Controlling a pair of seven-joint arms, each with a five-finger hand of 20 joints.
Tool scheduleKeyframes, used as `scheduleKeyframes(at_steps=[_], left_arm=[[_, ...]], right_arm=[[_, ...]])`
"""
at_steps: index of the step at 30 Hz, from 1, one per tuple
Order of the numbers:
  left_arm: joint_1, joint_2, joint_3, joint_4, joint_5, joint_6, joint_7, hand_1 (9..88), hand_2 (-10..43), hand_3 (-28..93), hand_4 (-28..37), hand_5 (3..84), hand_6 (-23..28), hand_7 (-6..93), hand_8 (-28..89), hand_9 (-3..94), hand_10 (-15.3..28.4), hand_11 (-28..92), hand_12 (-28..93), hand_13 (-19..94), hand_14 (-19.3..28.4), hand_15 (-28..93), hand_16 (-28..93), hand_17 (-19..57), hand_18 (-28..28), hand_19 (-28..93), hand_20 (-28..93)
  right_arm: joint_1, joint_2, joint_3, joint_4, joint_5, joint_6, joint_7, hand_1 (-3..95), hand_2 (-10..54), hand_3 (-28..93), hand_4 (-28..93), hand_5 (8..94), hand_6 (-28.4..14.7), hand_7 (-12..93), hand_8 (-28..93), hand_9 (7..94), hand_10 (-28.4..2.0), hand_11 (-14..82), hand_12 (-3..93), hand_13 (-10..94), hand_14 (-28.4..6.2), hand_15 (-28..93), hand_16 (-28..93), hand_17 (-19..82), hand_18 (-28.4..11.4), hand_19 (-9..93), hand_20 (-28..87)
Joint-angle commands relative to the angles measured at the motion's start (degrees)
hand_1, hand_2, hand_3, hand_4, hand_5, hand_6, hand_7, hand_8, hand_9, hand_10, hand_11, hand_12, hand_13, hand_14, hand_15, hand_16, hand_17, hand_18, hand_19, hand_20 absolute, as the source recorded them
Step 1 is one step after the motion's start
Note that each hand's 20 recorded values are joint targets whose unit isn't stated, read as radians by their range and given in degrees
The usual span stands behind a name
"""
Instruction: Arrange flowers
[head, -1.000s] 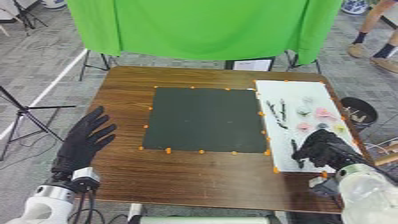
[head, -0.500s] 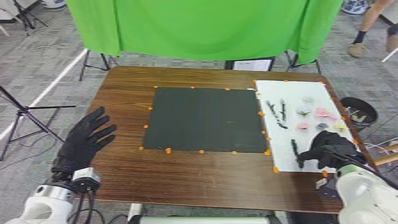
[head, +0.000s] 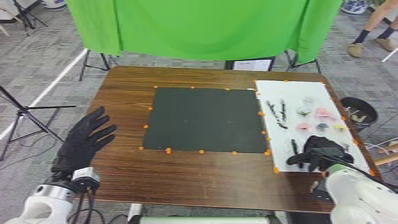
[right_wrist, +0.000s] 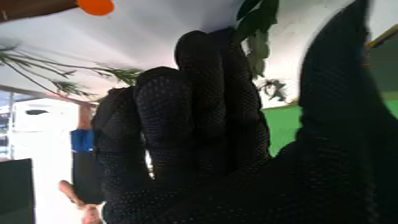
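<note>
Right hand has slid closer to the stem beside its fingers. They're open, holding nothing; pinch gently.

there are two robot hands, one surface, one black mat and one white mat. on the white mat lie at least three dark sprigs, at least two pink flowers and one yellow flower; the pale flowers blur together too much to count. orange markers number more than ten.
</note>
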Motion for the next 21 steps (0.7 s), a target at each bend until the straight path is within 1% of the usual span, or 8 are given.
scheduleKeyframes(at_steps=[1, 3, 4, 6, 9, 11, 16, 21], left_arm=[[0.1, -0.11, 0.1, 0.07, -0.16, 0.36, -0.75, 28.1, -6.6, 68, -28.1, 24.3, 3.0, 22.3, -12, 18.8, 11.1, 24, 16, 17, 15.8, 34, 0, -9.5, 23.0, 41, 8], [0.0, -0.03, 0.25, 0.15, -0.17, 0.37, -0.79, 28.1, -6.5, 68, -28.1, 24.3, 3.0, 22.3, -12, 18.8, 11.1, 24, 16, 17, 15.8, 34, 0, -9.5, 23.0, 41, 8], [-0.1, 0.03, 0.31, 0.18, -0.17, 0.34, -0.8, 28.1, -6.4, 68, -28.1, 24.3, 3.0, 22.3, -12, 18.8, 11.1, 24, 16, 17, 15.8, 34, 0, -9.5, 23.0, 41, 8], [0.0, 0.12, 0.33, 0.21, -0.16, 0.37, -0.8, 28.1, -6.3, 68, -28.1, 24.3, 3.0, 22.4, -12, 18.8, 11.1, 24, 16, 17, 15.8, 34, 0, -9.5, 23.0, 41, 8], [-0.2, 0.08, 0.39, 0.25, -0.13, 0.26, -1.05, 28.1, -6.4, 68, -28.1, 24.3, 3.0, 22.4, -12, 18.8, 11.1, 24, 16, 17, 15.7, 34, 0, -9.5, 23.0, 41, 8], [-0.1, 0.05, 0.33, 0.23, -0.1, 0.33, -1.09, 28.1, -6.4, 68, -28.1, 24.3, 3.0, 22.4, -12, 18.8, 11.1, 24, 16, 17, 15.8, 34, 0, -9.5, 23.0, 41, 8], [0.0, 0.02, 0.44, 0.22, -0.1, 0.41, -0.94, 28.1, -6.4, 68, -28.1, 24.3, 3.0, 22.4, -12, 18.9, 11.0, 24, 16, 17, 15.8, 34, 0, -9.5, 23.0, 41, 8], [0.2, 0.19, 0.22, 0.08, -0.11, 0.67, -0.66, 28.1, -6.3, 68, -28.0, 24.3, 3.0, 22.4, -12, 18.9, 11.0, 24, 16, 17, 15.8, 34, 0, -9.6, 23.0, 41, 8]], right_arm=[[0.5, -0.6, -5.5, 3.6, 1.0, -6.7, 3.0, 36.3, -9.5, 67, -28, 67.4, 2.6, 47, -17, 72.2, -10.1, 51.9, 37.7, 67, -9.4, 79, 32, 36, -20.2, 93, 51], [1.0, -1.0, -6.5, 4.2, 2.0, -7.1, 3.6, 40.3, -9.5, 63, -28, 68.5, 2.5, 47, 0, 75.5, -9.7, 55.5, 40.2, 69, -9.0, 81, 36, 38, -20.3, 93, 57], [1.2, -1.1, -6.8, 4.4, 2.9, -7.5, 3.9, 41.4, -9.5, 63, -28, 69.7, 2.2, 48, 5, 76.7, -9.3, 56.6, 40.8, 70, -8.8, 82, 37, 39, -20.4, 93, 60], [1.8, -1.5, -7.3, 4.8, 5.3, -7.9, 4.7, 44.5, -9.5, 62, -28, 71.6, 1.9, 48, 8, 78.8, -9.1, 57.6, 41.6, 71, -8.7, 83, 39, 41, -20.3, 93, 63], [1.8, -1.9, -7.8, 5.1, 5.2, -7.6, 4.1, 45.5, -9.5, 74, -28, 73.6, 2.1, 49, 10, 80.6, -8.5, 57.7, 44.0, 72, -8.4, 83, 41, 42, -20.5, 93, 65], [1.7, -1.9, -7.8, 5.1, 6.4, -6.4, 3.9, 46.2, -9.5, 77, -28, 74.0, 2.4, 50, 13, 81.1, -8.3, 57.9, 45.8, 73, -8.3, 84, 42, 43, -20.5, 93, 65], [0.3, -1.2, -7.9, 5.3, 4.5, 3.0, 0.3, 41.3, -9.5, 88, -25, 71.7, 1.3, 54, 21, 81.2, -8.8, 57.5, 52.8, 73, -8.7, 84, 43, 43, -21.2, 93, 67], [-0.2, -0.2, -7.2, 4.8, 2.3, 13.4, -2.6, 36.2, -9.5, 90, -15, 69.3, -0.2, 59, 27, 80.8, -8.9, 64.6, 50.2, 73, -9.9, 87, 42, 43, -21.7, 93, 71]])
